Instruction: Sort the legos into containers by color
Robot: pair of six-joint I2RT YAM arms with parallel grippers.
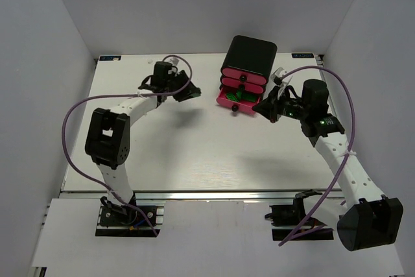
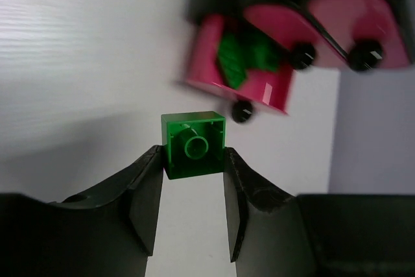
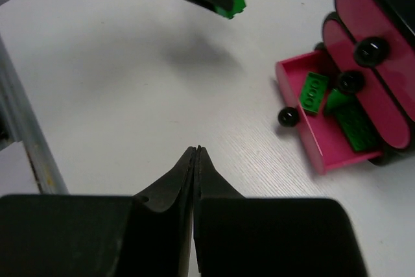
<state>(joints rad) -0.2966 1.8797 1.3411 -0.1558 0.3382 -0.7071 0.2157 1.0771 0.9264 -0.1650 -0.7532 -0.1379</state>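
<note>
left gripper [image 2: 192, 160]: pinches a dark green cube [image 2: 193, 144] by its sides, raised off the table, left of the black cabinet [image 1: 251, 50].
right gripper [image 3: 196, 154]: jaws pressed together on nothing, just right of the cabinet's front.
bottom drawer [image 3: 305, 141]: pulled out of the cabinet, green legos [image 3: 314, 92] lying inside; the two drawers above sit shut.
step in hand: likely carrying the cube across to that open drawer.
doing it well: centre the cube over the drawer's well, clear of its rim and knob [image 3: 287, 117], and go low before letting go, so it cannot bounce out.

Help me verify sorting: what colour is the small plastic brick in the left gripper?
Green plastic brick; clearest in the left wrist view.
</note>
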